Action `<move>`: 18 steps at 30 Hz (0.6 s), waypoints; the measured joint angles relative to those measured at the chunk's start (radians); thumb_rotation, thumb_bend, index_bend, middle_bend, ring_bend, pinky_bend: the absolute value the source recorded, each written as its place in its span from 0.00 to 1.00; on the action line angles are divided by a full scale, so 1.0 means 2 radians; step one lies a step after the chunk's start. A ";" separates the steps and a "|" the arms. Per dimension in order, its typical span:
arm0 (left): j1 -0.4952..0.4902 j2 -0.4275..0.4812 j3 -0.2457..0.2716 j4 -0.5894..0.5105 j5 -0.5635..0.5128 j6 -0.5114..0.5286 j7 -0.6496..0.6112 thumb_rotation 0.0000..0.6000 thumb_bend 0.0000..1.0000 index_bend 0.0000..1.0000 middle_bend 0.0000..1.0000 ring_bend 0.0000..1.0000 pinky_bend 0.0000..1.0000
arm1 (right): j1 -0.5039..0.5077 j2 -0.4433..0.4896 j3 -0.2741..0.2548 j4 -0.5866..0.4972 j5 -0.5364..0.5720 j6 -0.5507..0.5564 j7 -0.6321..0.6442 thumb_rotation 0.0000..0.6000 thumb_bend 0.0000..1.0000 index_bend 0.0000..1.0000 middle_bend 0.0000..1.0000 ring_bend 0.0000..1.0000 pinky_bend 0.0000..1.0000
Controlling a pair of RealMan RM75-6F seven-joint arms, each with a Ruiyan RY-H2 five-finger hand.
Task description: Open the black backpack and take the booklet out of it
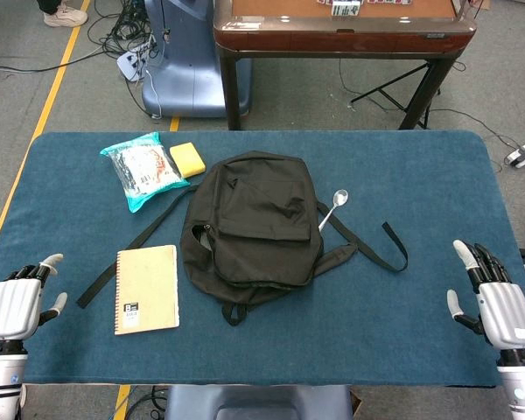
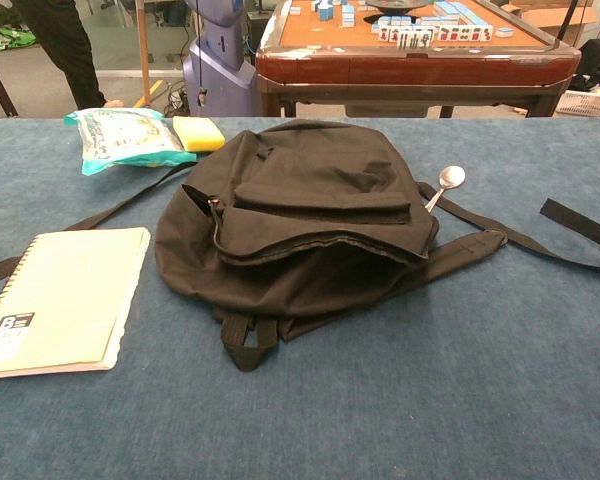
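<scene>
The black backpack (image 1: 254,227) lies flat in the middle of the blue table, its main zip partly parted along the near side (image 2: 310,250). A pale yellow spiral-bound booklet (image 1: 147,289) lies on the cloth to the backpack's left, also in the chest view (image 2: 65,298). My left hand (image 1: 17,302) hovers over the table's near left corner, fingers spread, holding nothing. At the near right corner my right hand (image 1: 494,297) hovers the same way, fingers apart and empty. Neither hand shows in the chest view.
A teal snack packet (image 1: 143,171) and a yellow sponge (image 1: 188,158) lie at the back left. A metal spoon (image 1: 334,206) rests by the backpack's right side. Straps (image 1: 381,249) trail right and left. A wooden mahjong table (image 1: 341,35) stands beyond the far edge.
</scene>
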 measured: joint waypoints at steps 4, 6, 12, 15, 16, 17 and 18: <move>0.000 -0.001 -0.002 -0.001 0.002 -0.001 0.000 1.00 0.30 0.28 0.41 0.36 0.43 | 0.004 0.002 0.001 -0.004 -0.002 -0.012 -0.004 1.00 0.45 0.00 0.09 0.00 0.09; 0.001 -0.001 -0.004 -0.002 0.003 -0.002 -0.002 1.00 0.30 0.28 0.41 0.36 0.43 | 0.008 0.004 0.000 -0.007 -0.004 -0.020 -0.006 1.00 0.43 0.00 0.09 0.00 0.09; 0.002 0.000 -0.008 -0.004 0.003 -0.002 -0.002 1.00 0.29 0.28 0.41 0.36 0.43 | 0.031 0.005 0.001 -0.019 -0.011 -0.060 -0.018 1.00 0.38 0.00 0.09 0.00 0.09; 0.002 0.001 -0.008 -0.004 0.005 -0.005 -0.001 1.00 0.29 0.28 0.41 0.36 0.43 | 0.051 0.001 0.005 -0.025 -0.012 -0.091 -0.026 1.00 0.33 0.00 0.09 0.00 0.09; 0.001 0.001 -0.008 -0.004 0.005 -0.006 -0.001 1.00 0.29 0.28 0.41 0.36 0.43 | 0.057 -0.001 0.006 -0.028 -0.011 -0.101 -0.029 1.00 0.32 0.00 0.09 0.00 0.09; 0.001 0.001 -0.008 -0.004 0.005 -0.008 0.000 1.00 0.29 0.28 0.41 0.36 0.43 | 0.065 -0.004 0.008 -0.030 -0.010 -0.112 -0.032 1.00 0.30 0.00 0.09 0.00 0.09; 0.001 0.002 -0.009 -0.006 0.006 -0.009 0.000 1.00 0.30 0.28 0.41 0.36 0.43 | 0.076 -0.009 0.011 -0.033 -0.008 -0.129 -0.037 1.00 0.28 0.00 0.09 0.00 0.09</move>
